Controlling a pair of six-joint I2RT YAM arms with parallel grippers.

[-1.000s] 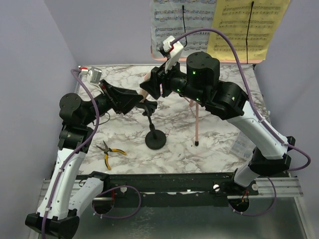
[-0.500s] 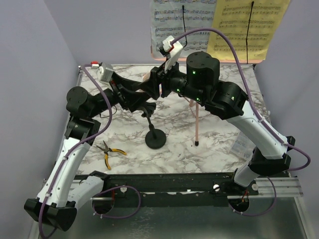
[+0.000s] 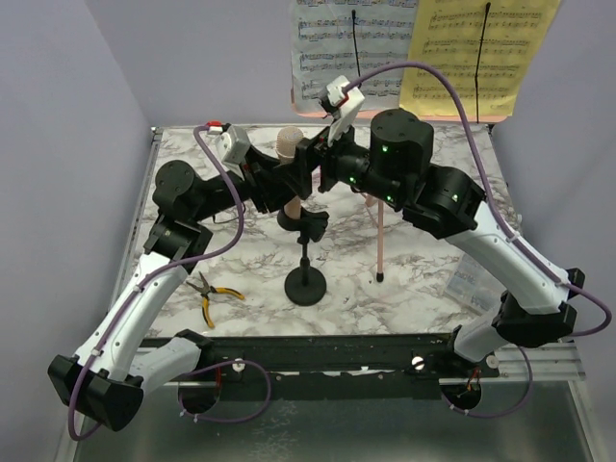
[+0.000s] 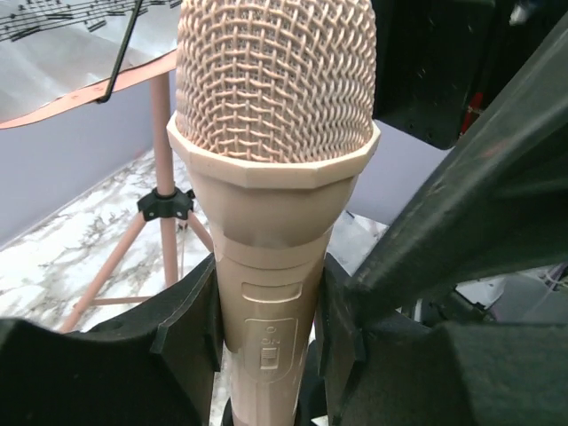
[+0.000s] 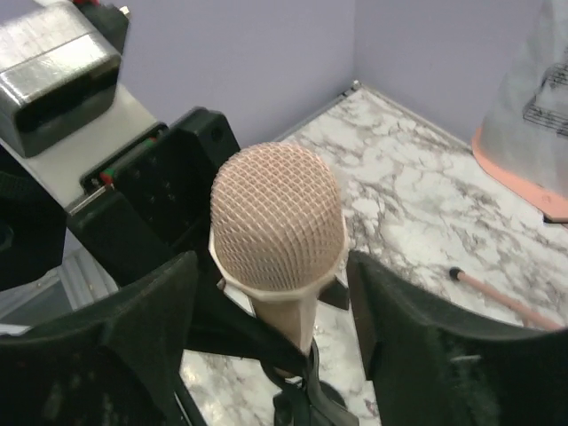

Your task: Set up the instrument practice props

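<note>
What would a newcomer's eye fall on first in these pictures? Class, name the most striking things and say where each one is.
The beige toy microphone is held head up over mid-table, clamped in the left end effector, with the right end effector open around its mesh head. Just below it sits the small black mic stand. White and yellow sheet-music pages stand at the table's back edge.
</note>
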